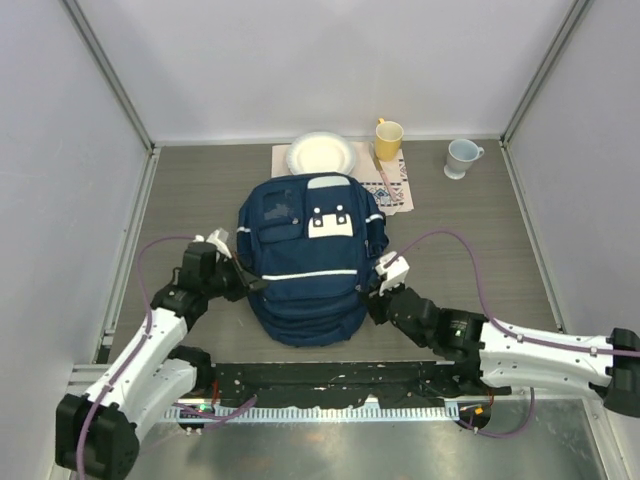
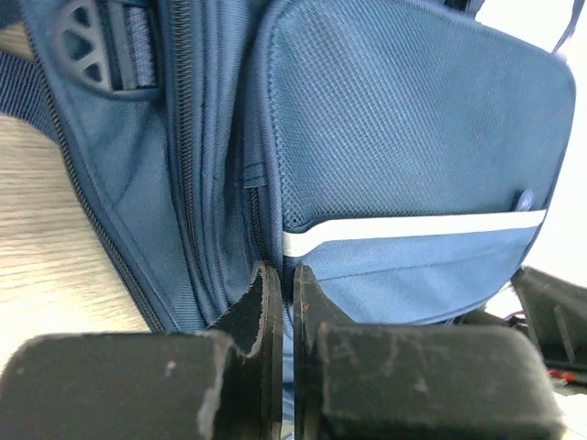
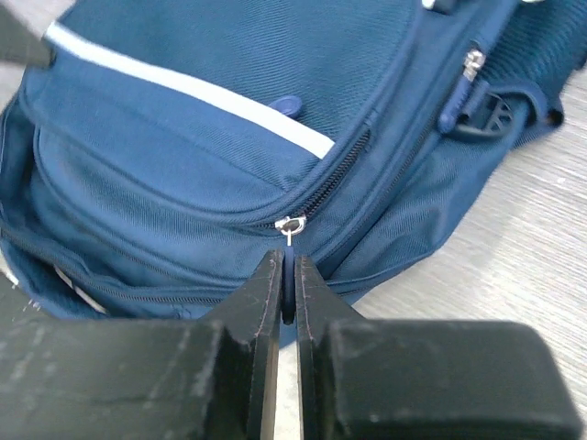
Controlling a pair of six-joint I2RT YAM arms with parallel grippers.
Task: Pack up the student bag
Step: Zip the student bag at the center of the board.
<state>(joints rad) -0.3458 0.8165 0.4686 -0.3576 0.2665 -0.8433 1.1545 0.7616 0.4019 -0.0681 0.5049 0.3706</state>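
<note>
The student bag [image 1: 305, 270], navy blue with thin white stripes and a white buckled patch, lies flat in the middle of the table. My left gripper [image 1: 252, 284] is at its left side. In the left wrist view the left gripper [image 2: 281, 275] is shut on a fold of the student bag [image 2: 404, 137] beside a zipper seam. My right gripper [image 1: 372, 300] is at the bag's right side. In the right wrist view the right gripper [image 3: 286, 261] is shut on a dark blue zipper pull [image 3: 287, 280] hanging from a silver slider [image 3: 291, 225] on the student bag [image 3: 211, 55].
Behind the bag a white plate [image 1: 321, 154] sits on a patterned cloth [image 1: 400, 185], with a yellow cup [image 1: 388, 140] beside it. A pale mug [image 1: 462, 157] stands at the back right. Grey walls enclose the table on three sides.
</note>
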